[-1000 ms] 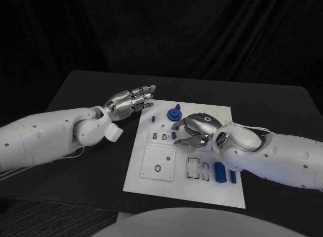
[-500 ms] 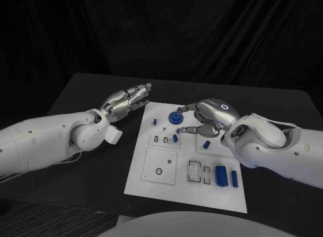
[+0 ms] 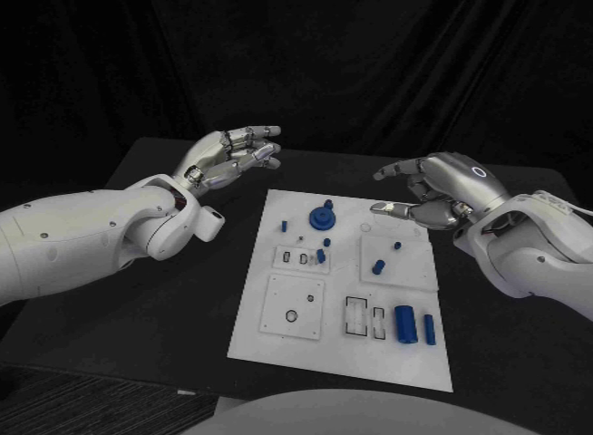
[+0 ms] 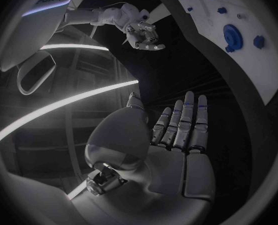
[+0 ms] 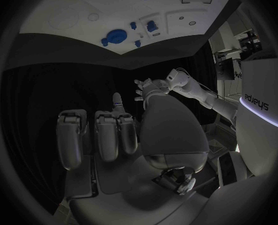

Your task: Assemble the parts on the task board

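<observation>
The white task board (image 3: 286,326) lies mid-table with several blue parts on it. A round blue disc with a knob (image 3: 323,217) stands near its far edge, and short blue pegs (image 3: 320,256) stand near the middle. Two blue cylinders (image 3: 403,322) lie near its right front corner. My left hand (image 3: 231,156) hangs open above the table, off the board's far left corner. My right hand (image 3: 434,190) hovers over the board's far right corner, fingers loosely bent and apart, holding nothing. The right wrist view has the disc (image 5: 116,36) and my left hand (image 5: 153,89).
The black table (image 3: 166,299) reaches well past the board on both sides. A black ring (image 3: 291,315) lies on a square plate at the board's near left. Slotted plates sit near the board's middle. The left wrist view has the board (image 4: 251,60) and my right hand (image 4: 145,35).
My right hand has lifted off the middle of the board and drawn back to the right, holding nothing. My left hand has risen, mostly in place.
</observation>
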